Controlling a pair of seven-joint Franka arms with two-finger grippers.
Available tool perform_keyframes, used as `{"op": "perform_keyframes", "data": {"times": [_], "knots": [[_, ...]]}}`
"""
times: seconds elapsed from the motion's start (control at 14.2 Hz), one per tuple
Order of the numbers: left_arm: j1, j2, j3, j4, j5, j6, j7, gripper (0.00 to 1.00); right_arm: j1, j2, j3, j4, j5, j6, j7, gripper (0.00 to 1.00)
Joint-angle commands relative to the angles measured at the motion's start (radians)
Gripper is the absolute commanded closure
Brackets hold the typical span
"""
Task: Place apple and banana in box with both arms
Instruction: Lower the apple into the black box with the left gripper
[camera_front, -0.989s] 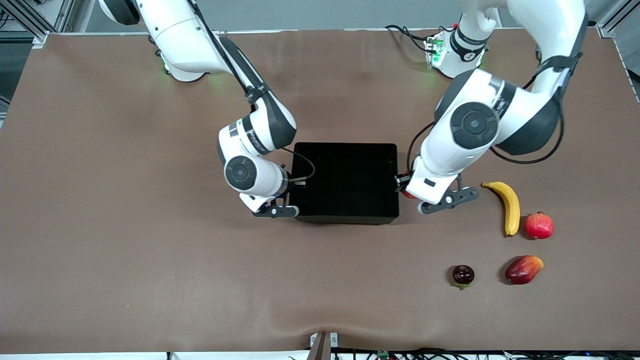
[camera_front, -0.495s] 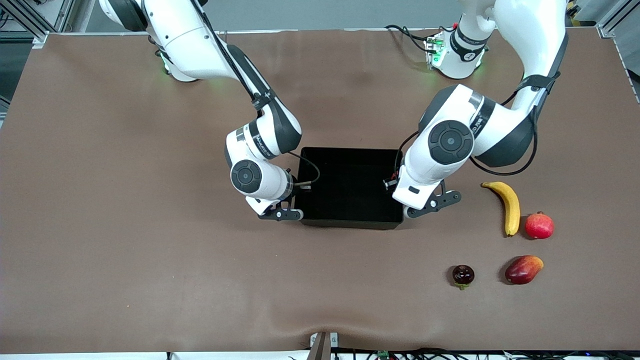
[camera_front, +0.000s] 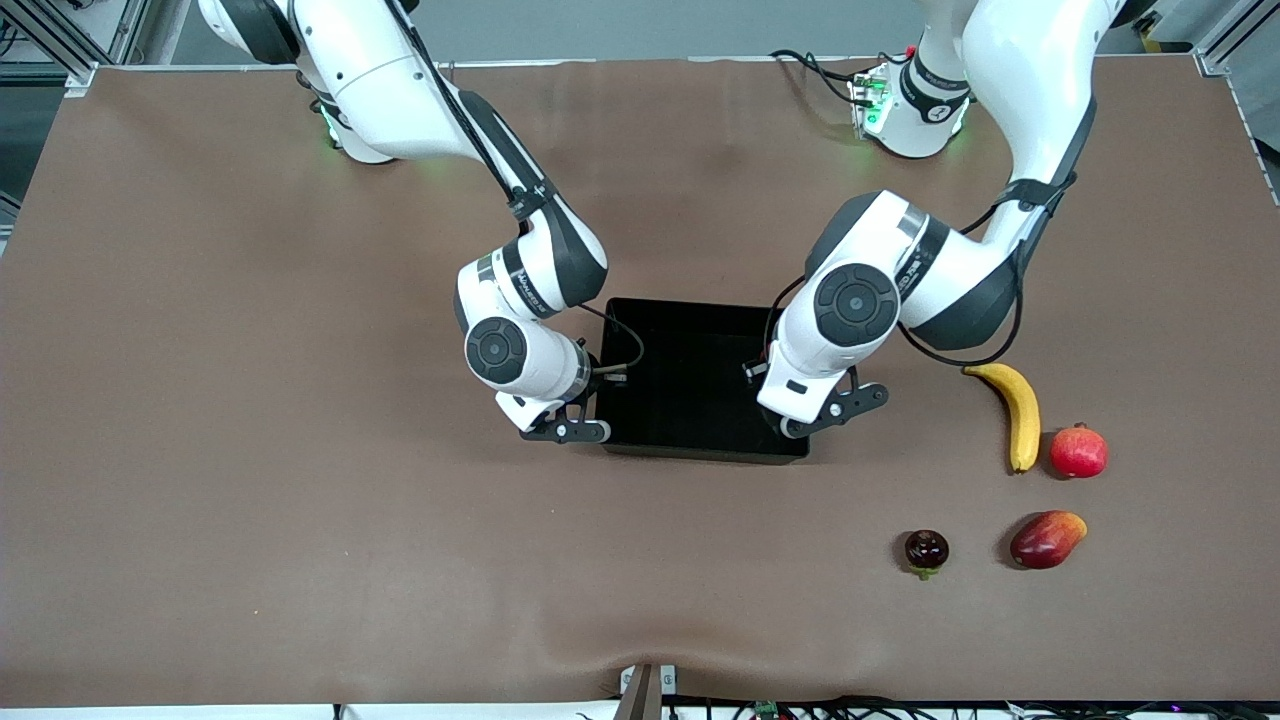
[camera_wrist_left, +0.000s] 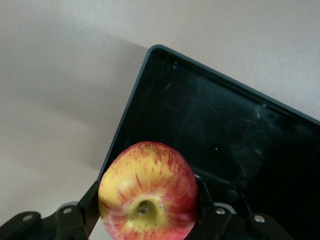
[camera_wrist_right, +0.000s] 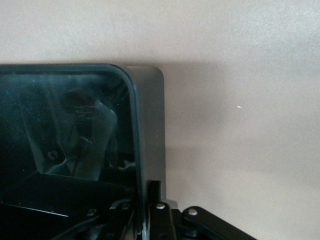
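Camera views showed my left hand (camera_wrist_left: 145, 222) pinching the apple (camera_wrist_left: 147, 191) over the box (camera_front: 690, 350), not yet dropped, my right hand (camera_wrist_right: 145, 212) clamped on the box rim, banana (camera_front: 1015, 412) untouched on the counter (camera_front: 250, 400) toward the left arm's end.

Front camera: high, across the table (camera_front: 250, 480), looking down toward both arm bases. Left wrist camera: close above the box (camera_wrist_left: 210, 120), one corner and the floor in view past the apple (camera_wrist_left: 147, 192). Right wrist camera: closer still, on another corner of the box (camera_wrist_right: 131, 100). All three share the box.
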Motion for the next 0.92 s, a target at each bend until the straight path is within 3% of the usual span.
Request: {"op": "perform_keyframes", "data": {"times": [0.0, 0.35, 0.64, 0.85], "knots": [[-0.004, 0.009, -0.001, 0.025, 0.012, 0.012, -0.017, 1.0, 0.015, 0.012, -0.02, 0.024, 0.022, 0.007, -0.004, 0.54], [-0.021, 0.045, -0.001, 0.025, 0.015, 0.058, -0.047, 1.0, 0.011, -0.003, -0.038, 0.024, 0.015, 0.011, -0.009, 0.0], [-0.05, 0.089, 0.005, 0.025, 0.022, 0.107, -0.106, 1.0, -0.049, -0.115, -0.045, 0.01, -0.027, -0.036, -0.075, 0.0], [-0.052, 0.126, 0.017, -0.001, 0.04, 0.107, -0.179, 1.0, -0.103, -0.251, -0.043, 0.01, -0.17, -0.223, -0.072, 0.0]]}}
